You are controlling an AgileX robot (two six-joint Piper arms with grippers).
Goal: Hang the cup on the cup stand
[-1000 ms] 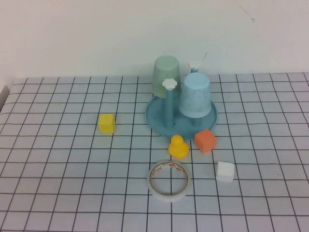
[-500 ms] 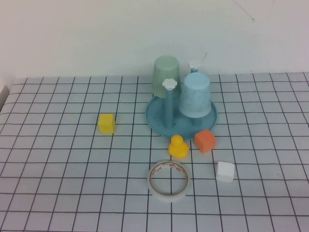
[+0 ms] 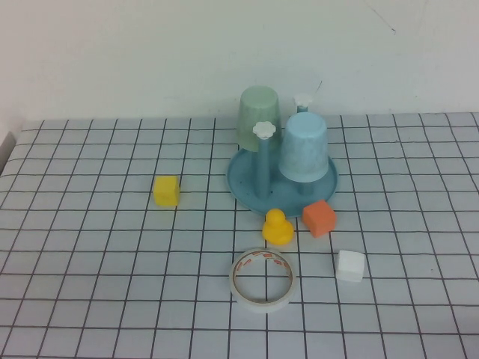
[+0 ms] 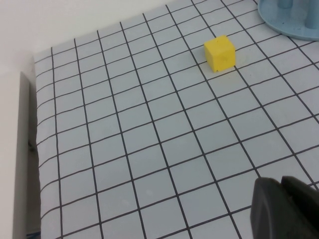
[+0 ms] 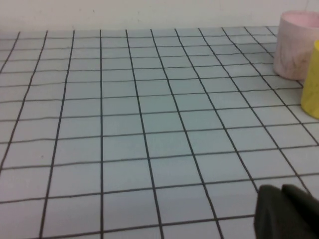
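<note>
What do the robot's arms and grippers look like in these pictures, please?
Little shows. The left gripper and the right gripper appear only in their wrist views as dark, matte, rounded finger tips. No cables, markings or arm links are visible; neither arm appears in the high view.

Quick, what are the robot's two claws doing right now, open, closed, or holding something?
Left gripper: parked above the gridded table, holding nothing; fingers look closed.
Right gripper: moving low above the same table, holding nothing; fingers look closed.

A robot test bench in a lab: a white tabletop [image 3: 90, 247] ruled with a black grid under a bare white wall [image 3: 150, 52], strewn with toy props, a rubber duck [image 3: 277, 226], foam cubes [image 3: 166, 191], a tape roll [image 3: 262, 280]
</note>
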